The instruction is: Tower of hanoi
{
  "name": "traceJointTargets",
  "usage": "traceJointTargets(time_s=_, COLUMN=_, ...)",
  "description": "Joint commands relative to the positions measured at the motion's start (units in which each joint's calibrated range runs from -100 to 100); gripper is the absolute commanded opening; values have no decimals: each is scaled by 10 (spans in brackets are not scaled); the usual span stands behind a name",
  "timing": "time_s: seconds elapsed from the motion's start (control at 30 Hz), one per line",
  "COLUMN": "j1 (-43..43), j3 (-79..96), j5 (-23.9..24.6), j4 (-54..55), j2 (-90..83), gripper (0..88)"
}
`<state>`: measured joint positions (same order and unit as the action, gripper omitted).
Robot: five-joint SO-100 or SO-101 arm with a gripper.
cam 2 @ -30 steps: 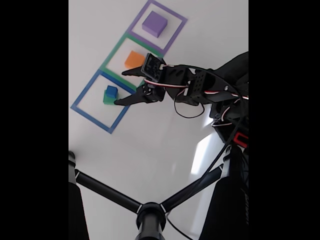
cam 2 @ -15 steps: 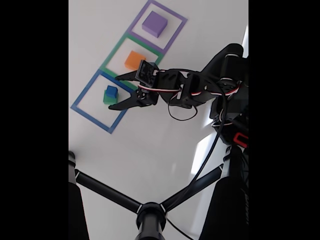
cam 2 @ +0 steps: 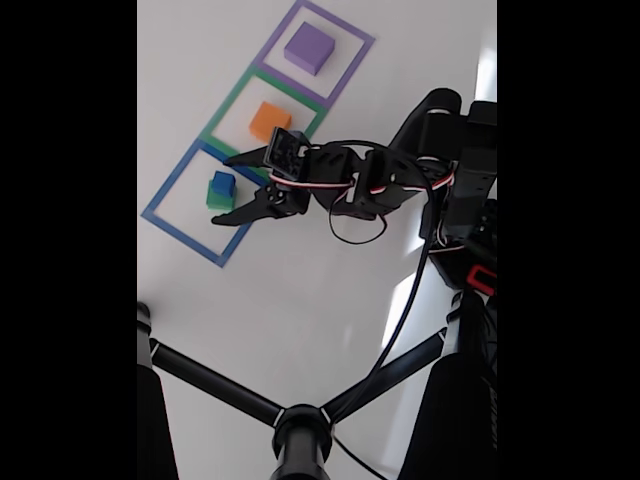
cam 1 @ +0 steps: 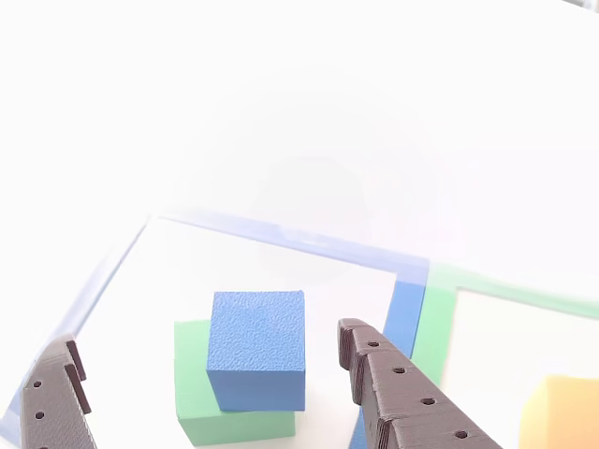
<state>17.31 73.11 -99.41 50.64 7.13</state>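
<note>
A small blue cube (cam 2: 223, 181) sits on a larger green cube (cam 2: 215, 200) inside the blue tape square (cam 2: 166, 193). An orange cube (cam 2: 270, 120) lies in the green tape square (cam 2: 231, 103), and a purple cube (cam 2: 308, 48) in the purple tape square (cam 2: 347, 73). My gripper (cam 2: 221, 190) is open, one fingertip on each side of the stack in the fixed view. In the other view the blue cube (cam 1: 257, 351) on the green cube (cam 1: 198, 404) stands between my gripper's (cam 1: 206, 339) dark fingers (cam 1: 398, 398), apart from both. The orange cube (cam 1: 562, 416) peeks in at the lower right.
The arm's body and cables (cam 2: 455, 170) fill the right side of the white table. Black crossed bars (cam 2: 300, 425) of a stand cross the bottom of the fixed view. Blue tape (cam 1: 402, 313) and green tape (cam 1: 435, 327) run beside the right finger.
The gripper has moved slightly left beside the blue-on-green stack, staying open. The arm has stretched out further. The cubes have not moved.
</note>
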Motion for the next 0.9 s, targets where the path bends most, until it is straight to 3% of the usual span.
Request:
traceJointTargets(time_s=0.0, j1=9, j3=-17, j5=-6, j4=16, j2=-1, gripper=294)
traceJointTargets(time_s=0.27, j1=12, j3=-26, j5=-6, j4=17, j2=9, gripper=277)
traceJointTargets(time_s=0.87, j1=14, j3=-35, j5=-6, j4=17, j2=24, gripper=131)
